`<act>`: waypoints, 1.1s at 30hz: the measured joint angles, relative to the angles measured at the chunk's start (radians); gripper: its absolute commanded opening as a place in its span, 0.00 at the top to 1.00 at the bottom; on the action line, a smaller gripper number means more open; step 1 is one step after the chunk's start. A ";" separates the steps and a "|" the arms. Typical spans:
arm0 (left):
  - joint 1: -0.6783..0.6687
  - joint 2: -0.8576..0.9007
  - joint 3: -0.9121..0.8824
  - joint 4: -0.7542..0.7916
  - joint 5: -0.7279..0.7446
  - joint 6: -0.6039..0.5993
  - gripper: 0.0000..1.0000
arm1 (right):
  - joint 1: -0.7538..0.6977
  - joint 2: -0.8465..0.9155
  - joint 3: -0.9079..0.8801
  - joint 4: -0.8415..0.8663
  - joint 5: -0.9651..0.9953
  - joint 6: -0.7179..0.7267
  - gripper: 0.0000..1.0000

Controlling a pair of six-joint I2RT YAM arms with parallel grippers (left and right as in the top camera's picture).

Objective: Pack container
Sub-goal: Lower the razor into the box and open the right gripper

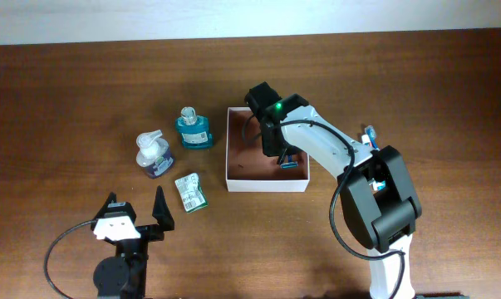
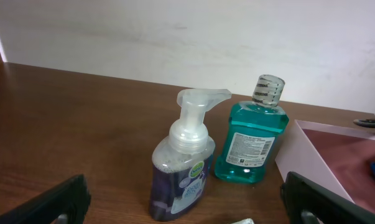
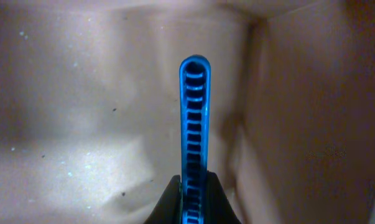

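The container (image 1: 267, 185), a square white-walled box with a pinkish-brown inside, sits mid-table; its near wall (image 2: 305, 149) shows at the right of the left wrist view. My right gripper (image 1: 290, 160) reaches down into the box's right side, shut on a narrow blue ribbed item (image 1: 292, 164). The right wrist view shows that blue item (image 3: 194, 112) clamped between the jaws of my right gripper (image 3: 194, 199), pointing at the box floor (image 3: 81, 93) near an inner corner. My left gripper (image 1: 136, 199) stands open and holding nothing near the front left; it (image 2: 187, 211) faces the bottles.
A purple foam-soap pump bottle (image 1: 153, 155) (image 2: 181, 174) and a teal mouthwash bottle (image 1: 194, 130) (image 2: 249, 140) stand left of the box. A small green packet (image 1: 190, 192) lies in front of them. A small white-and-blue object (image 1: 369, 133) lies by the right arm.
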 measured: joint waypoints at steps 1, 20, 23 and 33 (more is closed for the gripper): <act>0.000 0.000 0.000 0.000 0.000 0.000 0.01 | 0.000 0.000 0.000 0.000 0.006 0.001 0.95; 0.000 0.000 0.000 0.000 0.000 0.000 0.01 | 0.000 0.000 0.000 0.023 0.048 -0.043 0.95; 0.000 0.000 0.000 0.000 0.000 0.000 0.01 | 0.000 0.000 0.000 0.023 0.048 -0.050 0.95; 0.000 0.000 0.000 0.000 0.000 0.000 0.01 | 0.000 0.000 0.000 0.027 0.048 -0.054 0.95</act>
